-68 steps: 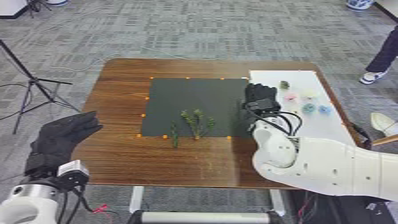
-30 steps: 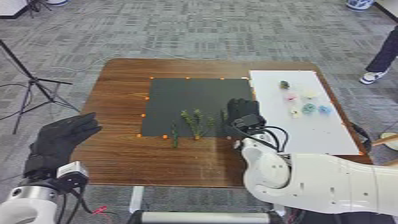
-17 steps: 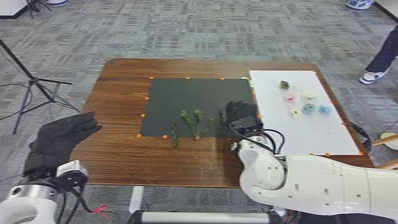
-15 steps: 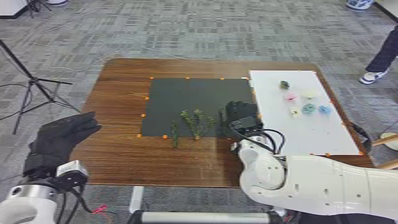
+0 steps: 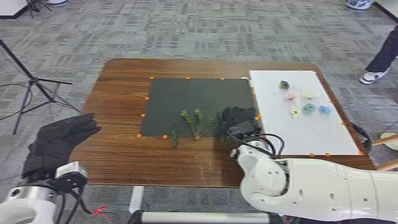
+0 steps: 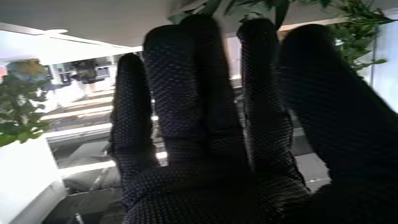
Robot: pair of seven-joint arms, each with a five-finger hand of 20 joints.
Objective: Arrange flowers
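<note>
My right hand (image 5: 237,117), gloved in black fabric, was over the near right part of the black rectangular mat (image 5: 191,95) on the brown wooden worktop (image 5: 160,165). Its fingers (image 6: 173,80) stood straight and slightly spread, with nothing visible in their hold. To its left lay 1 branching green leafy sprig (image 5: 197,120), its long axis running near to far, stem end towards me, tips fanned away. Farther left, 1 slim green sprig (image 5: 174,136) lay along the same direction, across the mat's near edge. Small pink, pale yellow and blue flowers (image 5: 325,109) were on the white rectangular board (image 5: 311,135) at right. My left hand (image 5: 62,137) was by the worktop's left edge, fingers extended.
</note>
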